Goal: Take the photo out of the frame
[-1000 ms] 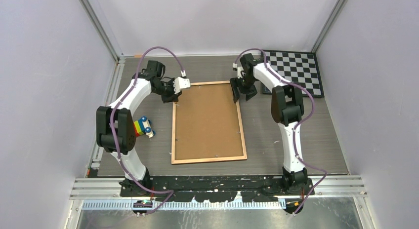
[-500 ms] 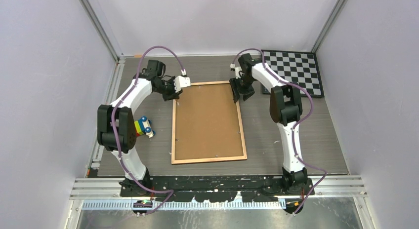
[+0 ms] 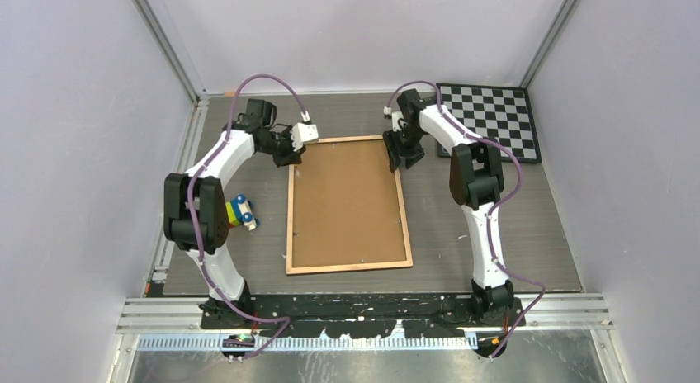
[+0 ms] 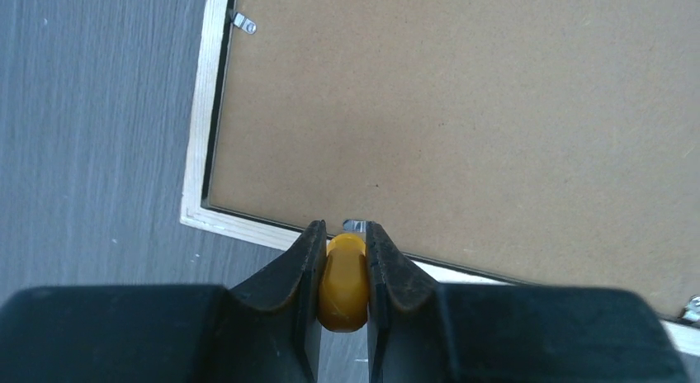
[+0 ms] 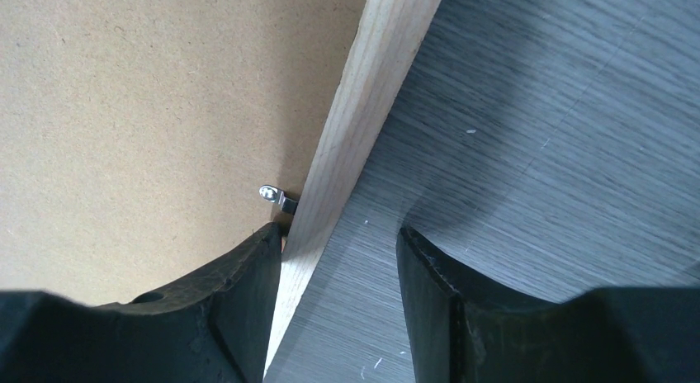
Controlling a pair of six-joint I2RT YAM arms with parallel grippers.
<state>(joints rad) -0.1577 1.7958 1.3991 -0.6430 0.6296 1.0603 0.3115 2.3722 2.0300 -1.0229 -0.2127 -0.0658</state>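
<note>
The frame, a large thin rectangle, lies face down in the middle of the dark grey wood-grain table. Its light wood rim surrounds a plain brown backing board. The board covers the whole opening, so the photo and the frame's front are hidden.

The left gripper sits at the frame's far left corner, its jaws closed tight on a small amber-yellow rounded piece. What that piece is cannot be made out. Its tip is at the rim beside a small silver metal tab, which the fingers half hide.

The right gripper stands apart-jawed astride the frame's right rim near the far corner. One finger is over the board, against the wood, and the other over the table, clear of it. Another silver tab shows just ahead of the inner finger.

A black-and-white checkered board lies at the far right. A colourful toy is partly hidden behind the left arm.
</note>
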